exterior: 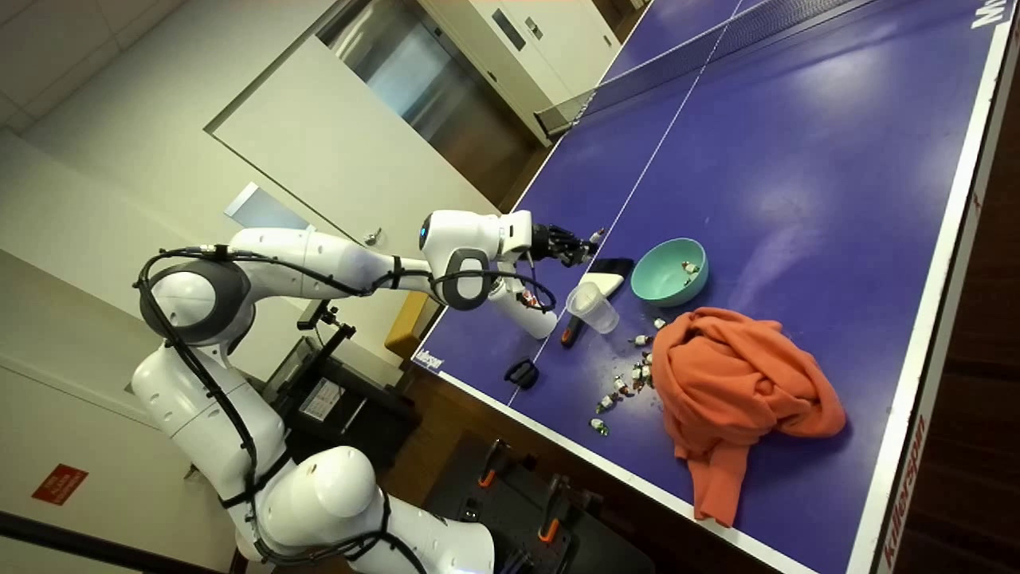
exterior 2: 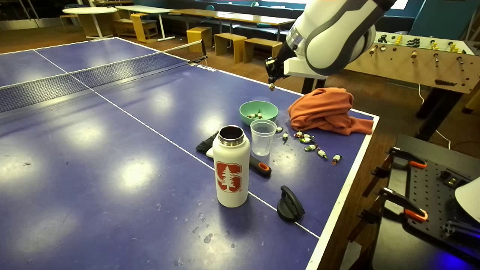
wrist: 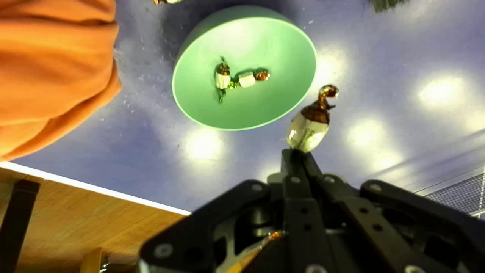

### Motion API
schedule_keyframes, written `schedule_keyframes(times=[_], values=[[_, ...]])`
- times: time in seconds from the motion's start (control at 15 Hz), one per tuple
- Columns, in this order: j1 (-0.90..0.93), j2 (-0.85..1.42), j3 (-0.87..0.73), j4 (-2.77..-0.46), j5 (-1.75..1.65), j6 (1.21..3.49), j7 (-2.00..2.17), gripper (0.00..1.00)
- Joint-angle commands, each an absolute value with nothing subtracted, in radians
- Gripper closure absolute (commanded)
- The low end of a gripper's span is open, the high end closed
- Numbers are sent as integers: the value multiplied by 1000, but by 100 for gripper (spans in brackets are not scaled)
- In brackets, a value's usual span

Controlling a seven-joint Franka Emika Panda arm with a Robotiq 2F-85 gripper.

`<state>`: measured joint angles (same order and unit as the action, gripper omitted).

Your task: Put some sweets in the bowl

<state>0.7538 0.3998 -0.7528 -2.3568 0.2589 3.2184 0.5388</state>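
Pinching a white-and-brown foil-wrapped sweet in the black metal hand, hanging higher than the round mint-green bowl (up-left in the wrist view), probably needing sideways travel.

A white 7-joint Franka arm bends sharply at the elbow in an exterior view, its forearm extended to a wrist marked by a small blue spot. In an exterior view, the black end effector juts from that wrist and slants downward. Up close in the wrist view, 2 slim fingers clamp side by side in a tight pinch, their dark linkages splayed to both sides.
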Motion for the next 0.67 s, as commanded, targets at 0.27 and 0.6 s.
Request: schedule_keyframes(times=[0.27, 0.6], values=[[511, 725, -617, -1945, 282, 3013, 577, 99], [394, 834, -541, -1773, 220, 2890, 656, 99]])
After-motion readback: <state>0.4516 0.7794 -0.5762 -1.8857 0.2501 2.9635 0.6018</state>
